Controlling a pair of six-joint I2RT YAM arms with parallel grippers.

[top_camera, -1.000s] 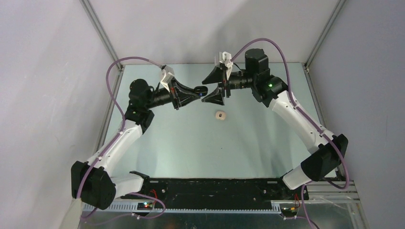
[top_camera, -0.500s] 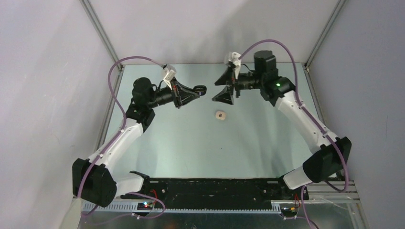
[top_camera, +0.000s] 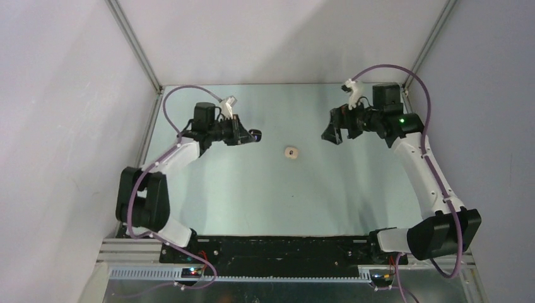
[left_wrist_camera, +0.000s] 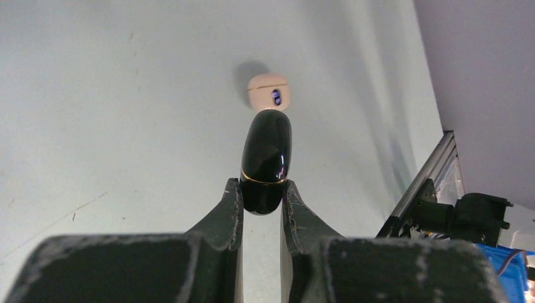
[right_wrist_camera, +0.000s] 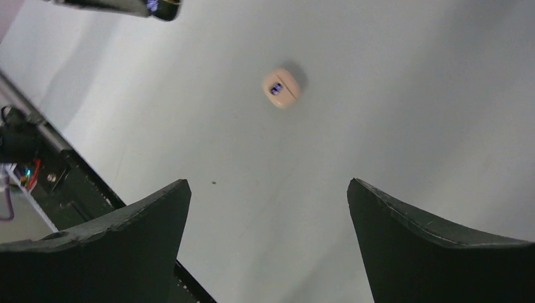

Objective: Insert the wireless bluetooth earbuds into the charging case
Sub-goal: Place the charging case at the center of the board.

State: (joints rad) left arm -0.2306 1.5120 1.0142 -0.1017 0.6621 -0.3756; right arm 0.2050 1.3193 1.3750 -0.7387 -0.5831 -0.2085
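My left gripper [top_camera: 252, 135] is shut on a glossy black rounded case [left_wrist_camera: 266, 154] with a thin gold seam, its lid closed, held over the table's left side [top_camera: 255, 134]. The fingers [left_wrist_camera: 230, 208] pinch its near end. A cream rounded case [top_camera: 290, 152] with a seam and a small dark blue mark lies on the table centre, just beyond the black case in the left wrist view [left_wrist_camera: 269, 92]. My right gripper [top_camera: 333, 134] is open and empty, off to the right, with the cream case ahead of it [right_wrist_camera: 281, 86]. No loose earbuds show.
The table [top_camera: 265, 189] is pale green-grey with metal frame rails along its left [top_camera: 146, 136] and right [top_camera: 413, 120] edges. A black base strip [top_camera: 284, 246] runs along the near edge. A tiny dark speck [right_wrist_camera: 213, 184] lies on the surface.
The two arms have drawn apart: the left gripper moved down with the black case, the right gripper moved right and away from it. The cream case has not moved.
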